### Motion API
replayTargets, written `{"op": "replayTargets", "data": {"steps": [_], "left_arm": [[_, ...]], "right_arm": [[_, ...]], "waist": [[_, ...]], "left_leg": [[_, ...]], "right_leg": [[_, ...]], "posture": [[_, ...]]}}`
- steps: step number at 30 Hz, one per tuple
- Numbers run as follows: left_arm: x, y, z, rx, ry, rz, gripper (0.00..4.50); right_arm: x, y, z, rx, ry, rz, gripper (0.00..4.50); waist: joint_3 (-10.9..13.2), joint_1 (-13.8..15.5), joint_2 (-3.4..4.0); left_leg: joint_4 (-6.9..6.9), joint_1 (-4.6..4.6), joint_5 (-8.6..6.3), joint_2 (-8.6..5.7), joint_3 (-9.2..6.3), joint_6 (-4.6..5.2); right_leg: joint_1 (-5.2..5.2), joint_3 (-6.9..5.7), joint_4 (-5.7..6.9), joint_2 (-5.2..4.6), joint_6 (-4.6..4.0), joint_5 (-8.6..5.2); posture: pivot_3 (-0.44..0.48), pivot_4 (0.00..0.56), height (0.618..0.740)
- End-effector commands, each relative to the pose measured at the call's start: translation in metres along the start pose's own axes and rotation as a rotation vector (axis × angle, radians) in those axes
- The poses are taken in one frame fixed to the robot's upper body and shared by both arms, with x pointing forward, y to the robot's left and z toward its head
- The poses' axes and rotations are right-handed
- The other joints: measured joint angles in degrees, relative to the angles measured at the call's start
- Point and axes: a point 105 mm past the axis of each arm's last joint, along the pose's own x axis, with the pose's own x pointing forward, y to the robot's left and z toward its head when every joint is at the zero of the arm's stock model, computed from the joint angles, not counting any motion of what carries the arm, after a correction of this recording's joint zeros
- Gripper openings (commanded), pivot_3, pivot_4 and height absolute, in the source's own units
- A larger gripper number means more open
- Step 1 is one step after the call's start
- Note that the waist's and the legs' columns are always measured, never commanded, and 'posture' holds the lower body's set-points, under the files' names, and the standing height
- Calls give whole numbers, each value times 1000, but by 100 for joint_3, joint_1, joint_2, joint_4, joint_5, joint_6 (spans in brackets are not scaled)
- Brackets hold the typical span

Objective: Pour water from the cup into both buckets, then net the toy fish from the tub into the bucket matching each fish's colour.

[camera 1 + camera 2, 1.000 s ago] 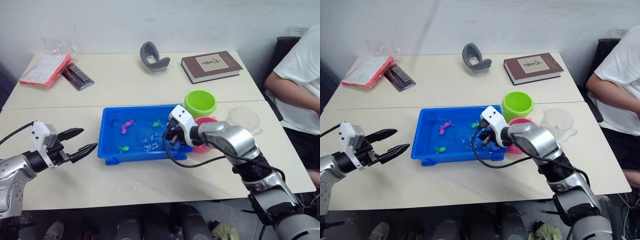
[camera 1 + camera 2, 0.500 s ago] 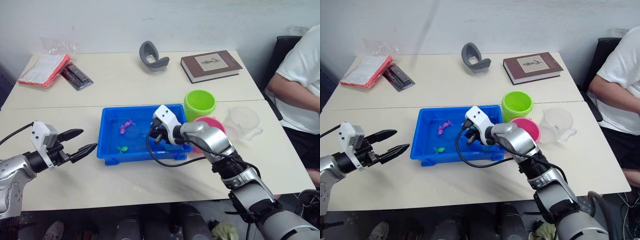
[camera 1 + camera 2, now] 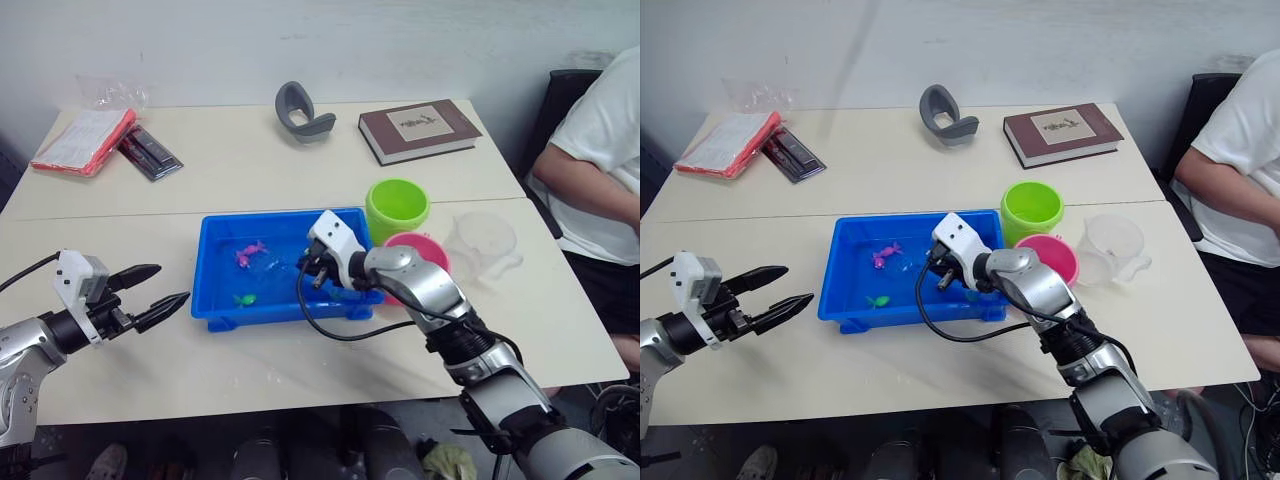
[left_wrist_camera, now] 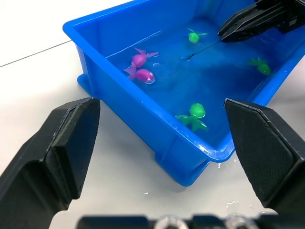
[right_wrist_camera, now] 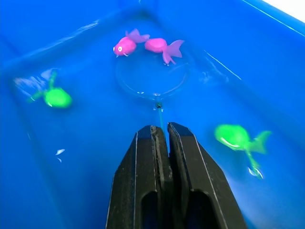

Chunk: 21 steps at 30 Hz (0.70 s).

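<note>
The blue tub (image 3: 260, 312) holds water and several toy fish. Two pink fish (image 5: 126, 46) lie together, and green fish (image 5: 57, 98) are scattered around them. My right gripper (image 3: 312, 277) reaches over the tub's middle, shut on the thin handle of the net (image 5: 160, 114). The net's hoop is under water, just short of the pink fish. My left gripper (image 3: 160, 290) hangs open over the table, left of the tub. The lime green bucket (image 3: 398, 205) and the pink bucket (image 3: 428, 247) stand at the tub's right end. The clear cup (image 3: 485, 240) is right of them.
A brown book (image 3: 420, 128) and a grey curved object (image 3: 300, 110) lie at the back of the table. A red folder (image 3: 85, 138) and a dark pack (image 3: 150, 152) are at the back left. A person in a white shirt (image 3: 600, 170) sits at the right edge.
My right gripper has carried the net leftwards along the tub, from near the pink bucket to the middle by the pink fish. The left gripper has stayed open and barely moved.
</note>
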Motion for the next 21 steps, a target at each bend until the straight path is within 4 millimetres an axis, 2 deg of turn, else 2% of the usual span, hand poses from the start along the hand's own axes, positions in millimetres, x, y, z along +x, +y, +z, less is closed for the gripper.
{"op": "replayTargets", "data": {"steps": [1, 10, 21], "left_arm": [[-1, -2, 13, 42, -37, -16, 4458], [0, -5, 12, 43, -39, -25, 4458], [0, -8, 10, 41, -33, -26, 4458]], "right_arm": [[-5, 5, 9, -72, -22, 22, 0], [-14, 11, 8, -135, -37, 61, 0], [-31, 6, -9, -100, 55, 57, 0]], "waist": [[0, -1, 0], [0, -6, 0], [-1, -1, -1]], "left_leg": [[0, -3, 0, 0, 2, 0], [0, -10, 0, 1, 8, 0], [0, -10, 0, 1, 7, -1]], "right_leg": [[-6, 1, 2, 0, 0, 0], [-17, 5, 3, 3, 0, 0], [-17, 5, 3, 3, 0, 0]], "posture": [[0, 150, 740], [0, 150, 740], [0, 150, 740]]}}
